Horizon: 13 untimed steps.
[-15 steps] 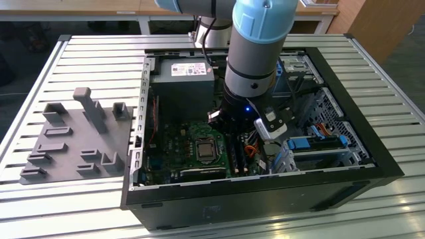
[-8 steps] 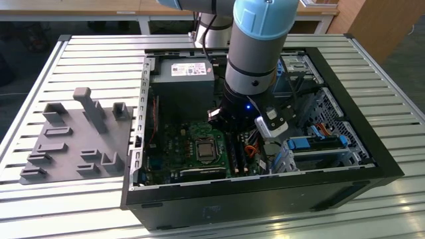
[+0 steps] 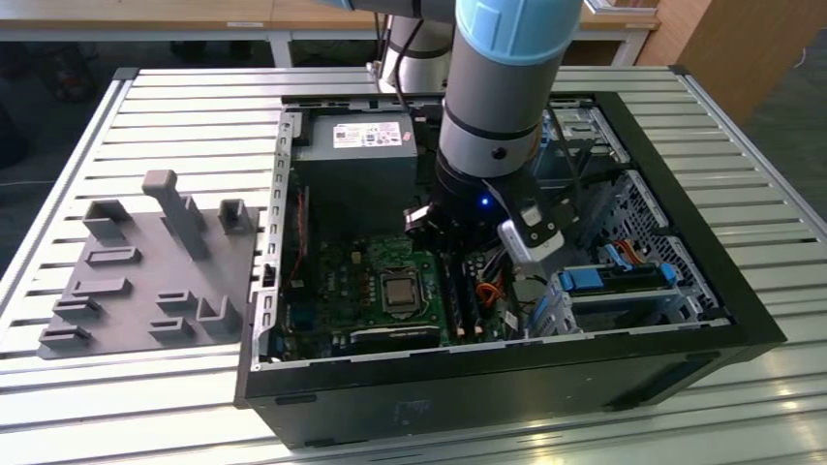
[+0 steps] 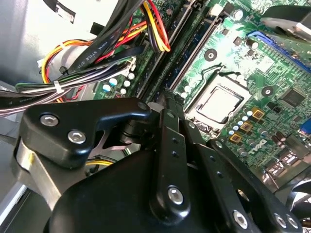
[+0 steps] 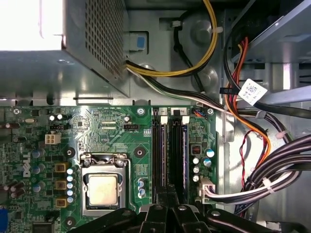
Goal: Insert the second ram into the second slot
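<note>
Single arm (image 3: pixel 505 87) reaches down into the open PC case (image 3: pixel 743 310), with the gripper (image 5: pixel 166 206) over the motherboard's memory slot bank (image 5: pixel 156 155). The gripper sits over the middle part of the bank, touching or just above it (contact hidden by its own body). Gripper state: fully shut, and no stick can be made out in it.

Key relation: the slots run lengthwise under the gripper, toward the power supply (image 5: pixel 58 63). Their long axis is in line with the gripper's reach, not across it. In the exterior view that axis runs from the case's front wall toward the back. The CPU socket (image 5: pixel 102 189) lies just beside the bank on one side, and the cable bundle (image 5: pixel 272 165) is near on the other.

Second ram: probably the thin stick with a blue edge (image 5: pixel 184 155), seen edge-on in the first wrist view. It stands upright in the slot farthest from the CPU socket, parallel to its neighbours. Which stick it is cannot be settled, since only the top edge shows and no chips are visible. It looks level end to end, which suggests it is seated, though the latches cannot be read. The slot next to it (image 5: pixel 173 155) looks dark, and it is unclear whether it is filled.

A grey holder fixture (image 3: pixel 142 262) sits on the table right beside the case.
</note>
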Each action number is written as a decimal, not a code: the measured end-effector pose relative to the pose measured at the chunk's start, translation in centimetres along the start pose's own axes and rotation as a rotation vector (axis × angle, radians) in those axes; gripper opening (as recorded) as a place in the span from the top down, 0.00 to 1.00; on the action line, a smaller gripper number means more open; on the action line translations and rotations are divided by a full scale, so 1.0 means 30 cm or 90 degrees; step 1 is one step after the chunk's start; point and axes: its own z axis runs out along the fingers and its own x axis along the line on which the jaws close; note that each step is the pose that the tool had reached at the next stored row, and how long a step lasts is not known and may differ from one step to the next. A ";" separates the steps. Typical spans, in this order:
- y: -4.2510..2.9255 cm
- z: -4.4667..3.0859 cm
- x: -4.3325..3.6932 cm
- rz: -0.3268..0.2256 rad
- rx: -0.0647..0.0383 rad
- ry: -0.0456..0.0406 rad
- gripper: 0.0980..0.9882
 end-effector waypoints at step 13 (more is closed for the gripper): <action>0.000 -0.024 0.003 0.000 0.000 0.0000 0.99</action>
